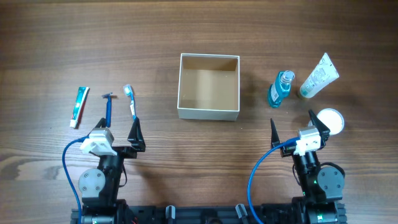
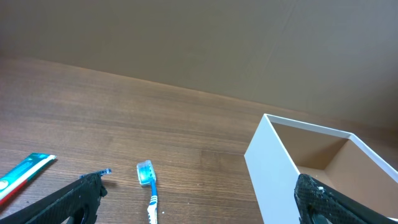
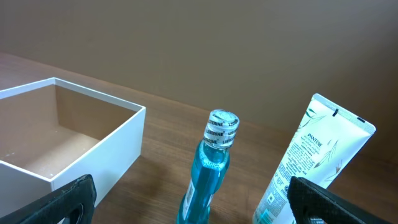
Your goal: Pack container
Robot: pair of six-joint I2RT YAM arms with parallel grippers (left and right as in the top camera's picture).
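The container [image 1: 208, 112], a square white cardboard box with a tan inside, stands empty at the table's middle; it also shows in the left wrist view [image 2: 273, 168] and the right wrist view [image 3: 112, 149]. Left of it lie a toothpaste tube [image 1: 78, 106], a blue razor [image 1: 108, 107] and a blue toothbrush [image 1: 130, 101], which also shows in the left wrist view [image 2: 149, 186]. Right of it lie a blue bottle [image 1: 281, 88], a white tube [image 1: 319, 76] and a round white jar [image 1: 330, 119]. My left gripper [image 1: 119, 134] is open near the razor and toothbrush ends. My right gripper [image 1: 293, 129] is open below the bottle.
The wooden table [image 1: 199, 31] runs wide behind the box. The bottle [image 3: 214, 168] and the white tube [image 3: 311, 162] lie close together ahead of my right fingers. The jar lies right beside my right gripper's outer finger.
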